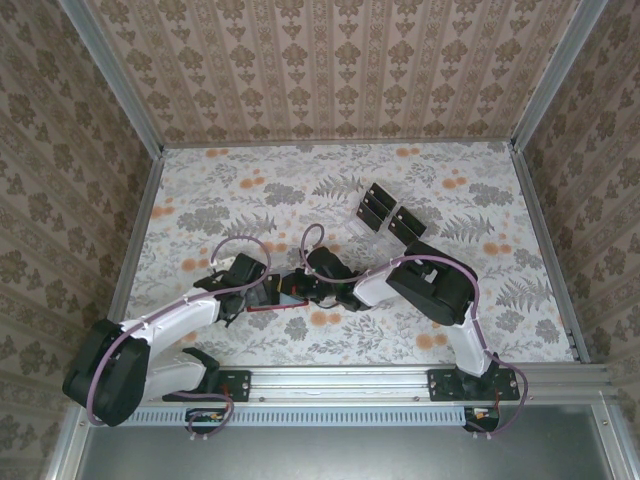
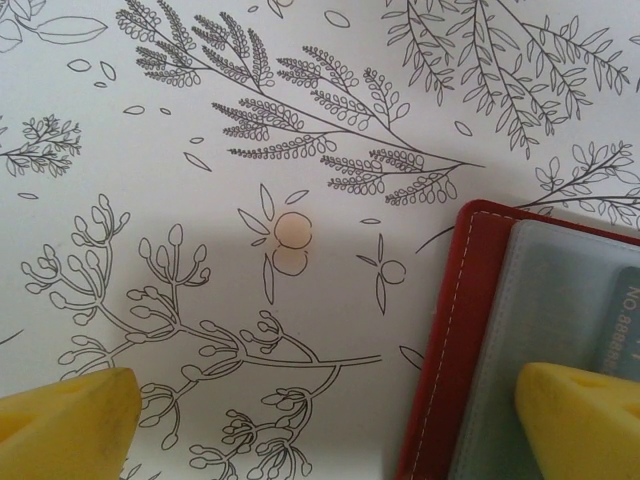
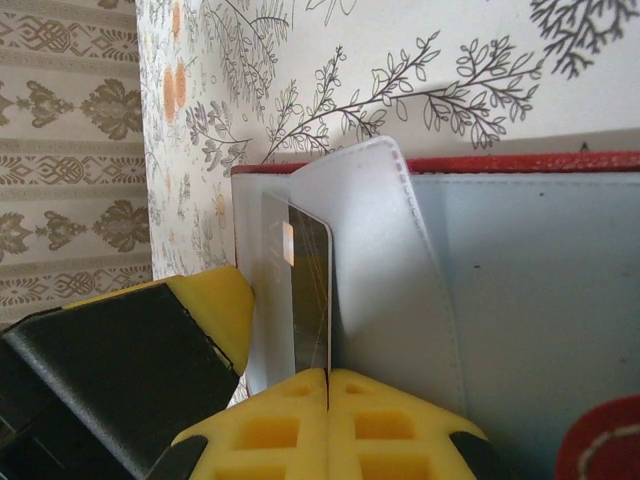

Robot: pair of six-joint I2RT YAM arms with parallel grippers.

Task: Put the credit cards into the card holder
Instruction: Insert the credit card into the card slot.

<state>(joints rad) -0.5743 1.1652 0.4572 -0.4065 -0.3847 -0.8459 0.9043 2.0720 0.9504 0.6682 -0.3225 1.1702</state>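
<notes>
The card holder (image 3: 520,300) is a red wallet lying open, its greyish pockets facing up. My right gripper (image 3: 328,375) is shut on a black credit card (image 3: 312,285) held on edge, with the card's far end inside a pale pocket flap (image 3: 370,260). My left gripper (image 2: 320,420) is open. One of its yellow fingertips (image 2: 580,420) rests on the wallet's grey pocket (image 2: 550,330); the other hangs over bare table. In the top view both grippers meet over the wallet's red edge (image 1: 264,310) near the table's front. More black credit cards (image 1: 376,206) lie further back.
A clear tray (image 1: 386,213) holding the dark cards sits behind and to the right of the grippers. The floral table cover (image 1: 200,210) is walled on three sides by patterned panels. A metal rail (image 1: 400,378) runs along the front edge.
</notes>
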